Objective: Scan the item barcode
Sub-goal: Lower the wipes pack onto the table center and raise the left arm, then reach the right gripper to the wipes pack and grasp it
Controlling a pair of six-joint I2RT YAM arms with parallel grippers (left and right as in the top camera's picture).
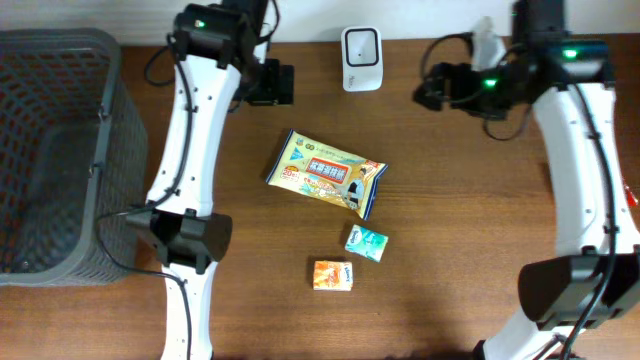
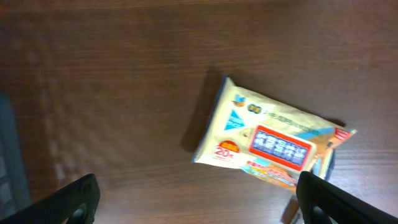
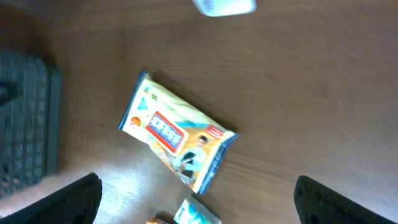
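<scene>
A yellow wipes pack (image 1: 325, 174) lies flat in the middle of the brown table, with a small teal pack (image 1: 366, 243) and a small orange pack (image 1: 333, 276) in front of it. The white barcode scanner (image 1: 361, 45) stands at the table's back edge. My left gripper (image 1: 272, 84) hangs open, high at the back left of the wipes pack (image 2: 267, 140), nothing between its fingers (image 2: 81, 199). My right gripper (image 1: 440, 88) hangs open to the right of the scanner, also holding nothing. In the right wrist view the wipes pack (image 3: 174, 140) lies well below the wide jaws.
A dark grey mesh basket (image 1: 50, 150) fills the table's left side and shows at the left edge of the right wrist view (image 3: 25, 124). Both arm bases stand at the front edge. The scanner (image 3: 224, 6) shows at the top of the right wrist view.
</scene>
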